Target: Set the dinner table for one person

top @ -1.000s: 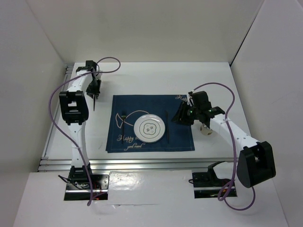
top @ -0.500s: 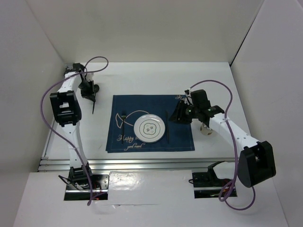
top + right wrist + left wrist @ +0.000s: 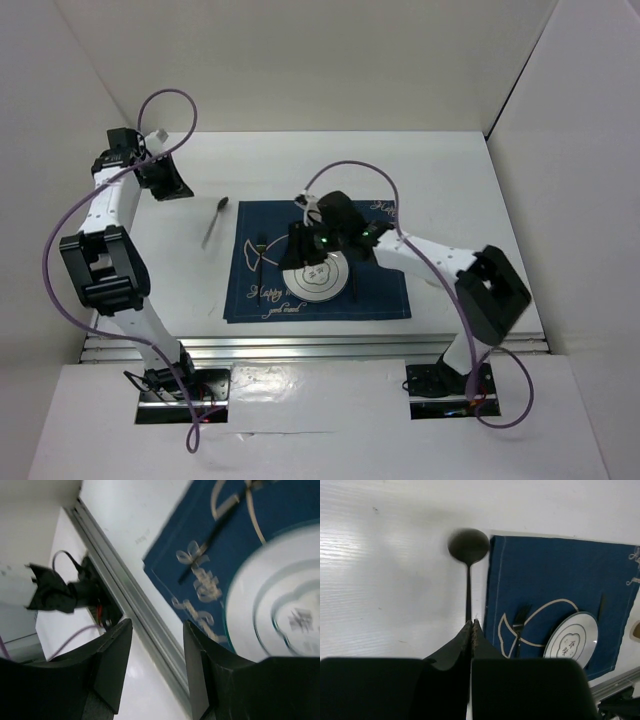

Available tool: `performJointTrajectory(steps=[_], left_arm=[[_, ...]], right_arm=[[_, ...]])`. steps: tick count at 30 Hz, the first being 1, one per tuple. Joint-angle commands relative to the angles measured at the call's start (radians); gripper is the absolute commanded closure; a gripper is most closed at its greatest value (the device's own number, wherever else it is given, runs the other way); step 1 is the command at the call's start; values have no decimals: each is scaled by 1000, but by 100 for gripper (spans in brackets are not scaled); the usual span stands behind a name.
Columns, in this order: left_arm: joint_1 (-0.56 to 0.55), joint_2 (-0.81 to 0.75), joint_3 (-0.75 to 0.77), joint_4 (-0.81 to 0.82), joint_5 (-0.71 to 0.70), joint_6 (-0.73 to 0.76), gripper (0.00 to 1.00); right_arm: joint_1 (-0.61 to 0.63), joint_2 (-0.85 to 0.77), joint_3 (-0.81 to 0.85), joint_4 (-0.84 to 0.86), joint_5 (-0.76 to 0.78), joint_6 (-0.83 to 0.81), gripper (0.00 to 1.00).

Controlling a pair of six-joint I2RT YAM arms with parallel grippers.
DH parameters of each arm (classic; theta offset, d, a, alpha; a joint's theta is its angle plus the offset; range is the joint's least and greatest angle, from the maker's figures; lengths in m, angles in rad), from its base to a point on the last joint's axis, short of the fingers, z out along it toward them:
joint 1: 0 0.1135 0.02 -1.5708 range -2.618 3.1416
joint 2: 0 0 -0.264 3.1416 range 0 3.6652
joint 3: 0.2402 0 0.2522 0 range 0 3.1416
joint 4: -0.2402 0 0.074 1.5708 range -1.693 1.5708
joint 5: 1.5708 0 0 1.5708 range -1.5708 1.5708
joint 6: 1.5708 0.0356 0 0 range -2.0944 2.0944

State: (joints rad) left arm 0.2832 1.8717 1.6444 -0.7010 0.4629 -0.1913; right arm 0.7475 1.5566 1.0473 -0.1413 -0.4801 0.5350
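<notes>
Along the near edge of the dinner table (image 3: 450,170) runs a silver rail (image 3: 300,347). Just beyond it a navy placemat (image 3: 385,295) lies flat on the white top. On the cloth sits a white plate (image 3: 320,282) with a printed motif at its centre. A fork (image 3: 258,250) lies on the cloth to its left and a knife (image 3: 352,284) to its right. The right gripper (image 3: 156,627) hovers over the plate's far side, jaws apart and gripping nothing. Farther back, a dark spoon (image 3: 212,222) lies on bare tabletop just left of the placemat's far corner, bowl pointing away. At the far left, well apart from the spoon, the left gripper (image 3: 471,626) has its fingers pressed together.
</notes>
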Motion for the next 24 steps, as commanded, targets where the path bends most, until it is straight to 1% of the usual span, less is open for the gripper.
performJointTrajectory(steps=[1,2,3,4,5,6,7,8,10,11,12,13,14,15,16,17,19,22,24], left_arm=[[-22,-118,-104,75,57,-34,100],[-35,-149,-170,118,46,-34,100],[-61,-178,-204,138,33,-34,100],[-74,-227,-236,161,2,-34,100],[-90,-239,-285,178,-18,-34,100],[-120,-240,-297,178,-48,-25,100],[-133,-240,-298,163,-87,-16,100],[-133,-220,-298,150,-87,-7,100],[-156,-195,-288,105,-102,64,100],[-173,-175,-255,78,-139,91,100],[-212,-127,-238,54,-185,136,100],[-228,-100,-226,14,-267,147,93],[-240,-74,-204,-1,-292,156,89],[-260,-50,-195,-12,-315,156,86],[-260,-2,-195,-24,-338,156,84],[-277,16,-181,-34,-380,156,80],[-291,46,-181,-45,-408,136,78],[-334,89,-172,-71,-408,124,78],[-355,99,-181,-71,-463,115,77]], right_arm=[[52,135,176,235,-32,37,47],[61,176,213,276,-50,78,44],[61,263,247,323,-64,109,42],[61,310,313,415,-89,146,40],[61,357,356,437,-107,217,40],[61,444,412,412,-117,249,40],[61,476,468,322,-117,266,41],[61,493,518,301,-117,266,41],[61,475,502,292,-89,266,41],[61,458,472,292,-72,266,41],[61,424,455,275,-54,255,41],[52,407,426,246,-8,255,41],[52,389,413,224,17,241,41],[52,372,401,200,43,228,41],[52,332,390,136,69,227,41],[52,312,361,111,128,217,41],[52,243,317,95,169,207,41],[52,168,241,60,222,197,41],[52,140,211,42,248,188,41]])
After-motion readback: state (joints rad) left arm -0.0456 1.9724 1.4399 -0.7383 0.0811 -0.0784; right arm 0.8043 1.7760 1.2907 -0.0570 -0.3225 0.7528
